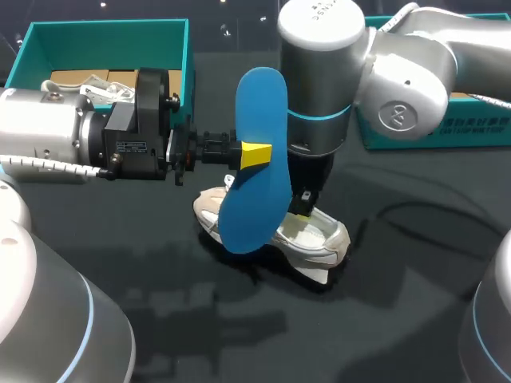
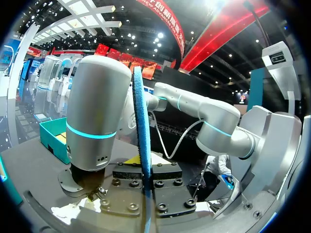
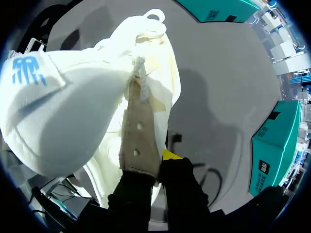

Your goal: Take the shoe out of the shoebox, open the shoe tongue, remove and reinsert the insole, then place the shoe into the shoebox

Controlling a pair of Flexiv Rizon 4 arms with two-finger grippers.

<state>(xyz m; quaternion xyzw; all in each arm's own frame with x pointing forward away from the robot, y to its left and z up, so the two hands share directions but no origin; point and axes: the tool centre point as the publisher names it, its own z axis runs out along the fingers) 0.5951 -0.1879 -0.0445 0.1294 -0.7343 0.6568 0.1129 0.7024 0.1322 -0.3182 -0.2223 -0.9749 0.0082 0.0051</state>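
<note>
A blue insole (image 1: 259,104) stands upright above the table, with my left gripper (image 1: 254,155) shut on its middle. The left wrist view shows the insole (image 2: 140,111) edge-on, clamped in that gripper (image 2: 147,182). Under it a white shoe (image 1: 323,235) lies on the dark table. My right arm comes straight down onto it. My right gripper (image 1: 302,206) is at the shoe's opening. In the right wrist view this gripper (image 3: 160,162) is shut on a tan eyelet flap (image 3: 138,141) of the white shoe (image 3: 73,107), pulling the opening wide.
A teal shoebox (image 1: 104,25) with paper and card inside stands at the back left, behind my left arm. A second teal box (image 1: 431,132) sits at the back right, partly behind my right arm. Dark table surface (image 1: 399,303) lies in front of the shoe.
</note>
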